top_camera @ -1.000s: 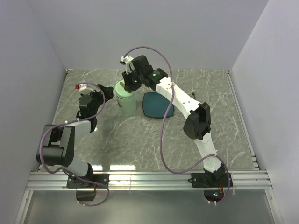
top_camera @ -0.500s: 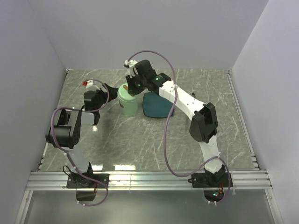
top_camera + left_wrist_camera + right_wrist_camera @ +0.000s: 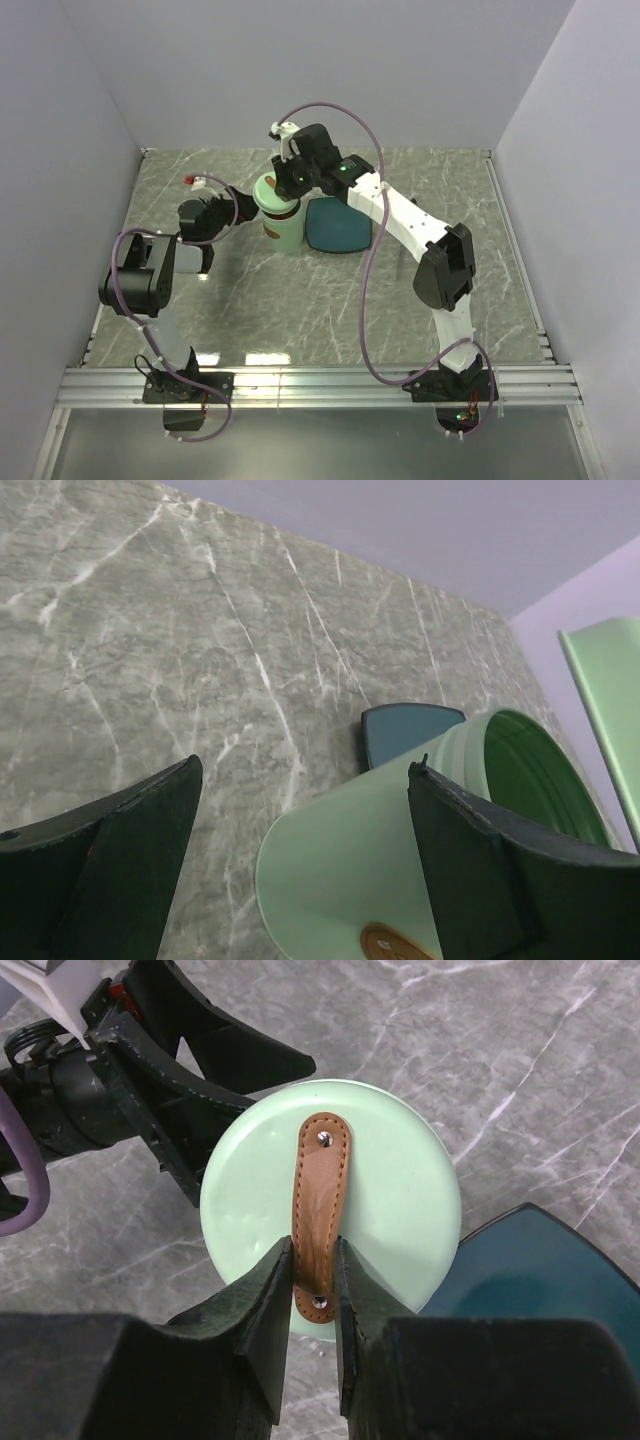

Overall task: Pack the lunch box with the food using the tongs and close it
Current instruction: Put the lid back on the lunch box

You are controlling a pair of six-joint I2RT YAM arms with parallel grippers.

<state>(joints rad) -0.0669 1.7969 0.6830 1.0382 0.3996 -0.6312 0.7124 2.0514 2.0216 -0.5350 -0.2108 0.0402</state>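
Observation:
The lunch box (image 3: 285,232), a pale mint-green cup, stands on the table beside the teal plate. In the left wrist view the lunch box (image 3: 340,860) lies between the fingers of my left gripper (image 3: 302,770). The jaws are open: the right finger (image 3: 490,870) is at its wall and the left finger (image 3: 110,870) stands apart. Its mouth is uncovered and shows a dark green inside. My right gripper (image 3: 313,1270) is shut on the brown strap (image 3: 320,1180) of the round green lid (image 3: 390,1200). It holds the lid (image 3: 270,190) just above the cup. The food is out of view, and the tongs show in part beneath my right arm.
A dark teal square plate (image 3: 335,226) lies right of the cup, its corner showing as the plate (image 3: 545,1270) in the right wrist view. Grey walls close in the marbled table (image 3: 420,290) at the back and both sides. A metal rail runs along the near edge.
My left gripper has reached in around the cup and its jaws have narrowed. My right gripper has shifted a little to the right with the lid.

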